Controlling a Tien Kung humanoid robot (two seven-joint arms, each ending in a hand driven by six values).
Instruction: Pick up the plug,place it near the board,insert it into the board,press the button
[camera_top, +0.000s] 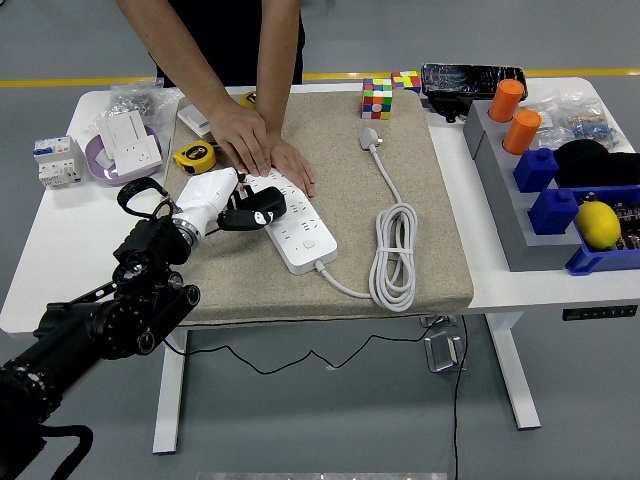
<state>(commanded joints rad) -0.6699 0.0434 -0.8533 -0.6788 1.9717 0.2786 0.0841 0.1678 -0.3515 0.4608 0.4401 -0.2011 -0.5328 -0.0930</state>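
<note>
A white power strip (298, 225) lies on the beige mat (350, 200), its white cord coiled at the right (395, 255) and ending in a white plug (370, 137). My left hand (215, 205) is shut on a black plug (258, 210) and holds it over the strip's left part, touching or just above the sockets. A person's two hands (262, 152) press down on the strip's far end. My right hand is not in view.
A yellow tape measure (192, 155) and a purple bowl with a white socket (125, 150) lie at the left. Rubik's cubes (378, 98) stand at the back. Grey and blue bins with orange cylinders (522, 131) and a lemon (598, 224) stand at the right.
</note>
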